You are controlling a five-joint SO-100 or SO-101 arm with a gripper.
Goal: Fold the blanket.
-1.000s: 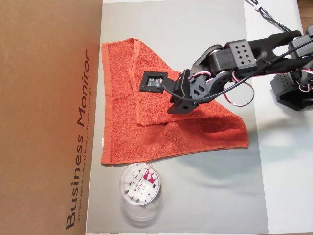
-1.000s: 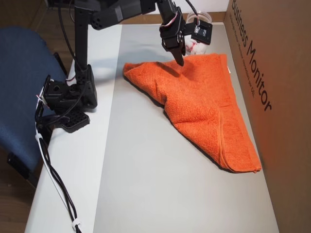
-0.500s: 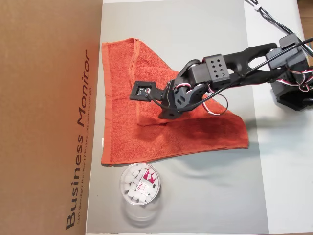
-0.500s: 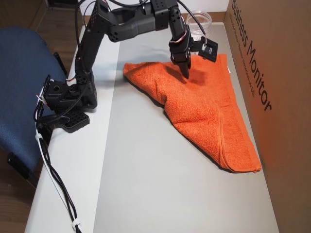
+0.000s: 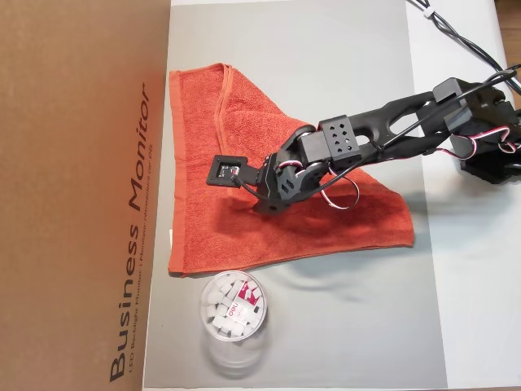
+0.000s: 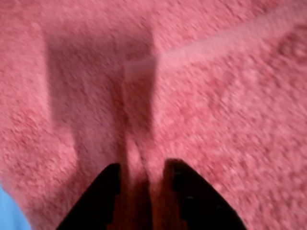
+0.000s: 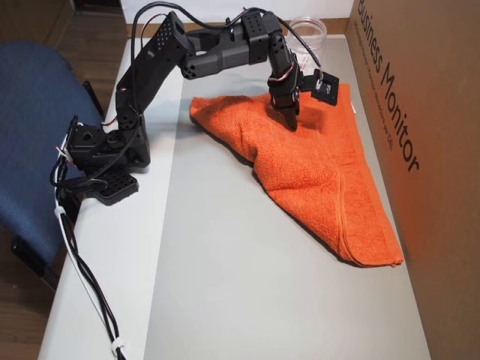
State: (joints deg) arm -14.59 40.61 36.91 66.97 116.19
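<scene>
Wrist view showed the two black fingers (image 6: 141,191) at the bottom edge, close together with a raised ridge of the blanket (image 6: 201,96) pinched up between them; the picture was blurred, but terry cloth filled nearly all of it, with a paler hem running off toward the upper right. A small patch of blue showed at the lower left corner.

Both overhead views showed the fingers (image 5: 259,199) pointing down into the blanket's (image 5: 309,220) middle, the black arm (image 5: 391,122) reaching over it from a base (image 5: 488,155) standing off the blanket's right side in one view and its left in the other. A small black camera module (image 5: 224,170) stuck out from the wrist, above the cloth.

The blanket (image 7: 315,165) lay folded into a rough triangle on the grey counter (image 7: 247,285), one hemmed edge running alongside the brown cardboard box (image 5: 73,187) printed "Business Monitor", which it touched or nearly touched. A clear round cup (image 5: 233,305) holding small white pieces stood just beside the blanket's lower edge in an overhead view, next to the box. Black cables (image 7: 90,285) trailed from the base, beside a blue chair (image 7: 30,135).
</scene>
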